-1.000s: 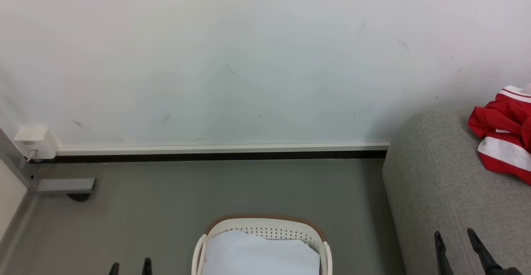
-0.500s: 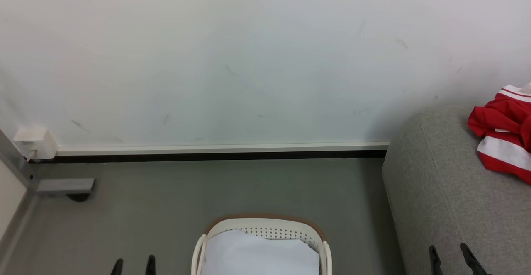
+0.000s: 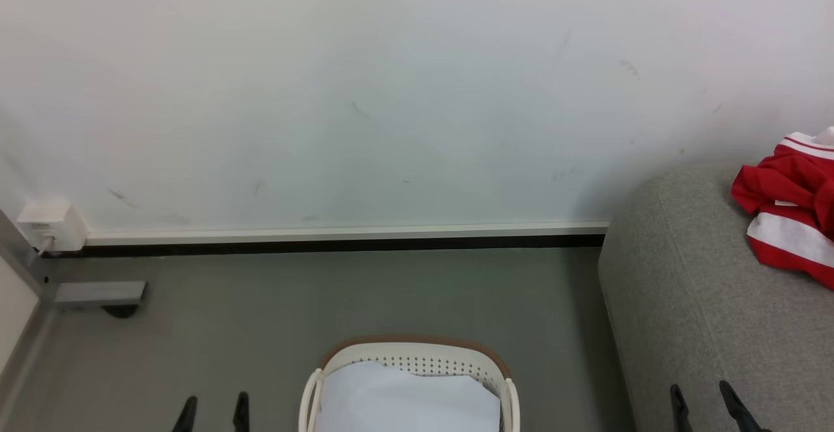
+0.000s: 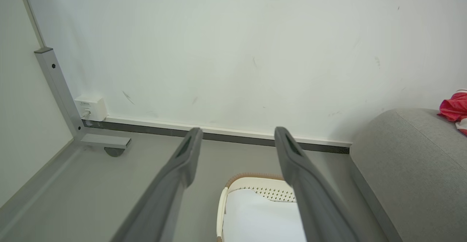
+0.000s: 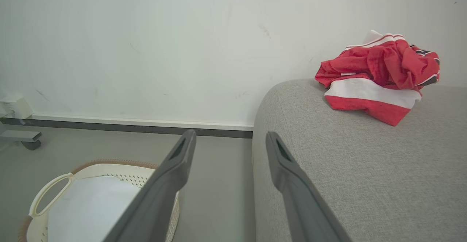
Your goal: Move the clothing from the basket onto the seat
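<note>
Red-and-white jersey (image 5: 379, 65) bunched on grey sofa (image 5: 365, 169), well apart from basket (image 3: 417, 352) | soft, light, probably floppy; I'd pinch a raised fold | left pincer (image 4: 237, 135) and right pincer (image 5: 230, 137) both spread wide, empty

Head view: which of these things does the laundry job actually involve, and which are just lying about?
Part of the job: bright red white-striped fabric garment, lying on the light-grey upholstered sofa; oval white plastic basket with brown rim.
Just lying about: plain white sheet in the basket; small white wall box; grey metal frame foot.
</note>
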